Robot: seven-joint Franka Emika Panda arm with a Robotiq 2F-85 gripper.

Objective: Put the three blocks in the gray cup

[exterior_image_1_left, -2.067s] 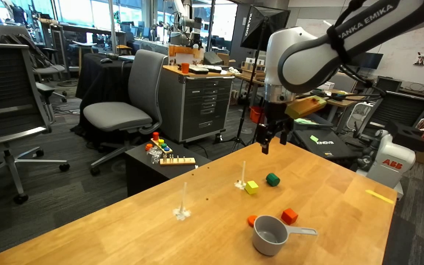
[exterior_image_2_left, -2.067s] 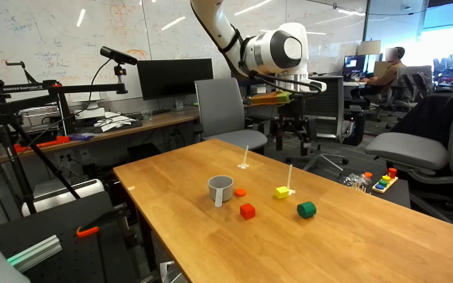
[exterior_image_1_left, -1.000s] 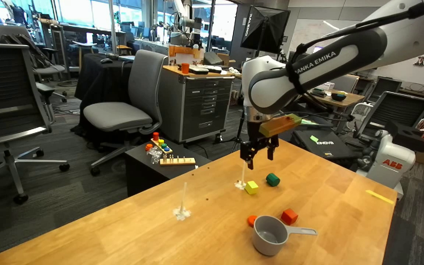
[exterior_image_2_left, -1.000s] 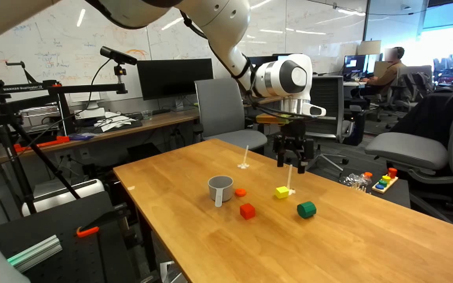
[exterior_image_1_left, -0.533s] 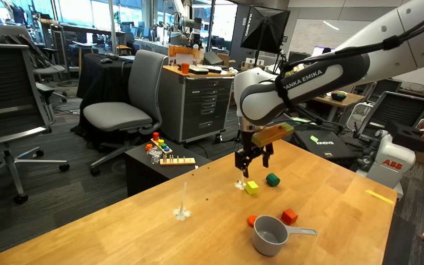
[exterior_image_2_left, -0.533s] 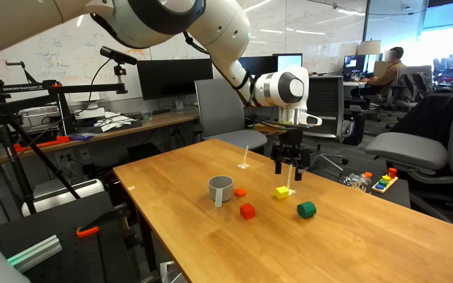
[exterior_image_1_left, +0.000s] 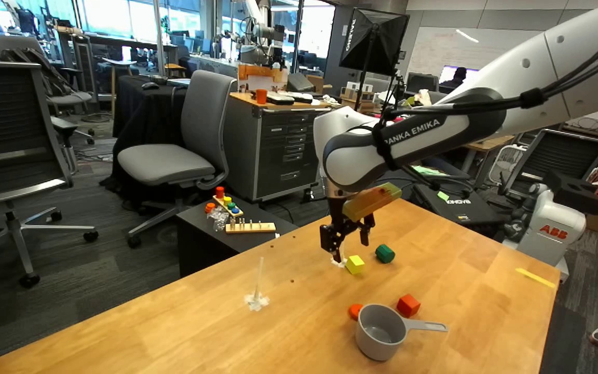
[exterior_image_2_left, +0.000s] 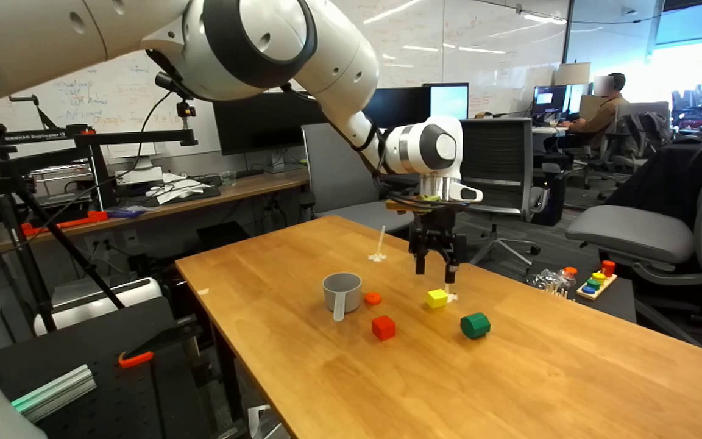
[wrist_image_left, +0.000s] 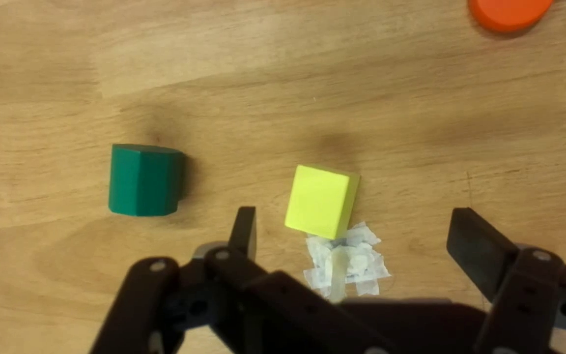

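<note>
The gray cup [exterior_image_1_left: 376, 344] with a handle stands upright on the table and looks empty; it also shows in an exterior view [exterior_image_2_left: 352, 302]. A yellow block [exterior_image_1_left: 355, 264] [exterior_image_2_left: 437, 298] [wrist_image_left: 317, 201] lies beside a taped peg. A green block [exterior_image_1_left: 384, 253] [exterior_image_2_left: 475, 325] [wrist_image_left: 144, 180] lies on its side nearby. A red block [exterior_image_1_left: 408, 305] [exterior_image_2_left: 383, 327] sits near the cup, out of the wrist view. My gripper [exterior_image_1_left: 351, 250] [exterior_image_2_left: 435, 275] [wrist_image_left: 352, 216] is open and empty above the table. In the wrist view the yellow block is just ahead of the fingertips, nearer the left finger.
An orange disc [exterior_image_1_left: 355, 311] [exterior_image_2_left: 372, 299] [wrist_image_left: 509, 11] lies next to the cup. A thin upright peg [wrist_image_left: 338, 275] on white tape stands under my gripper, between the fingers in the wrist view. Another taped peg [exterior_image_1_left: 258, 278] [exterior_image_2_left: 380, 242] stands farther along the table.
My gripper has come down from high above the table's far end to just above the yellow block and the peg, staying open. The blocks, disc and cup have not moved.
</note>
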